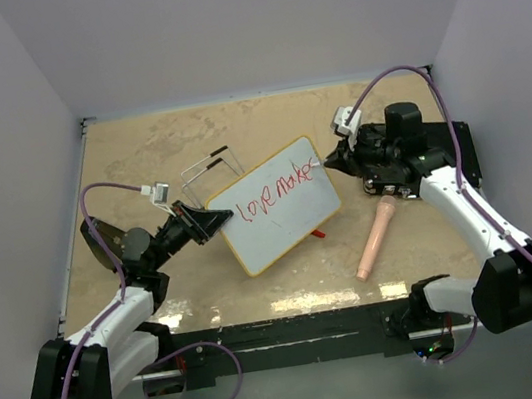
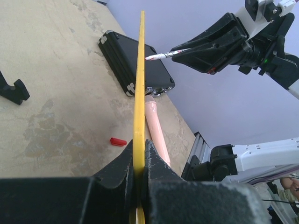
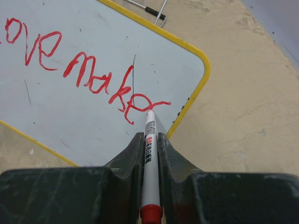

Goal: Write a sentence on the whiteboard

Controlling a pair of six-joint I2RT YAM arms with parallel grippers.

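One whiteboard (image 1: 282,202) sits mid-table, between the two arms. Its long axis runs from near-left to far-right in the overhead view, and the writing face is turned up and toward the right arm. From the left wrist it shows edge-on as a thin, straight yellow strip. Whether its near corner rests on the table (image 1: 138,159) cannot be told.

Board: flat, smooth white rectangle with rounded corners and a narrow yellow rim. A few thin dark scratches mark the face.

Sentence (image 3: 88,79): red marker strokes in uneven hand lettering, one line along the long axis, rising toward the far-right corner. It reads "love make" plus one more partial letter.

Left gripper (image 2: 139,151): black fingers (image 2: 117,170) pinched narrow on the board's left short edge, with the rim squeezed between them.

Right gripper (image 3: 149,137): jaws closed around a marker (image 3: 149,122). The marker has a slim white barrel, a printed label and a red rear end. It lies along the gap between the fingers and points out ahead. Its tip meets the board face at the end of the last red stroke, near the far-right rim.

Other items:
- Black hard case (image 2: 133,63) with metal corners, to the right of the board under the right arm.
- Smooth pale pink cylinder (image 1: 375,236), lying just right of the board.
- Small red cap (image 1: 318,234) at the board's near edge.
- Thin wire stand (image 1: 208,166) beyond the far-left corner.
- The table surface is mottled beige and worn.
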